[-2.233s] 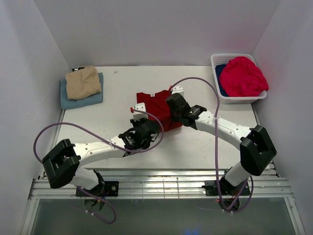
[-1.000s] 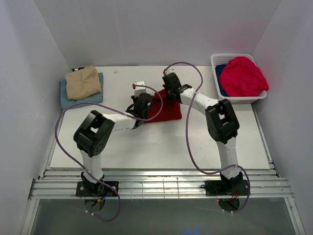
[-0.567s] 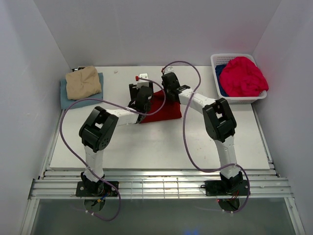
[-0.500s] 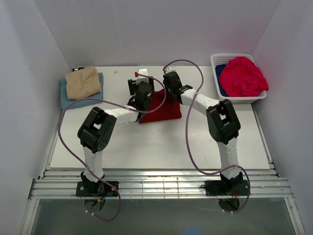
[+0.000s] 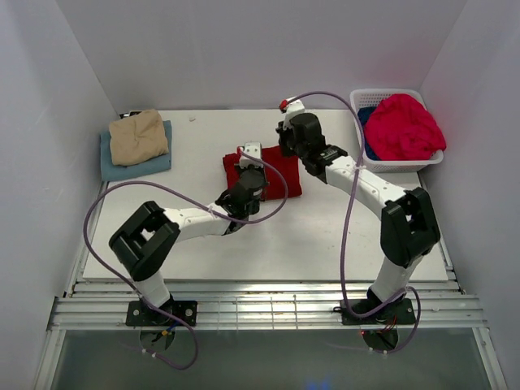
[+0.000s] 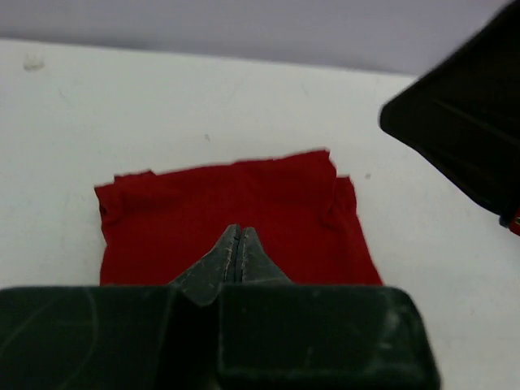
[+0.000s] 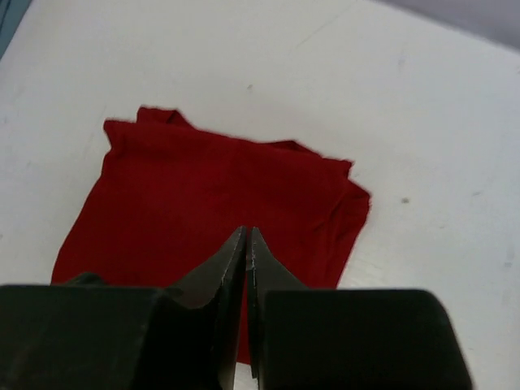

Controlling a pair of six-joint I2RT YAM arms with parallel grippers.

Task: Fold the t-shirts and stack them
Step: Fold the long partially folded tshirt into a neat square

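Observation:
The dark red t-shirt (image 5: 272,172) lies folded in a flat rectangle at the table's middle. It also shows in the left wrist view (image 6: 227,203) and the right wrist view (image 7: 203,195). My left gripper (image 5: 252,180) (image 6: 236,227) is shut and empty, above the shirt's middle. My right gripper (image 5: 289,153) (image 7: 246,230) is shut and empty, above the shirt's far right part. A tan t-shirt (image 5: 138,136) lies folded on a light blue t-shirt (image 5: 134,168) at the far left. A bright pinkish-red t-shirt (image 5: 404,126) and a deep blue t-shirt (image 5: 366,122) lie bunched in the basket.
The white lattice basket (image 5: 390,165) stands at the far right corner. Purple cables loop from both arms over the table. White walls close in the back and both sides.
Both grippers have left the dark red shirt's far edge. The left arm has drawn back toward the near side, the right one up and to the right. The shirt now lies flatter.

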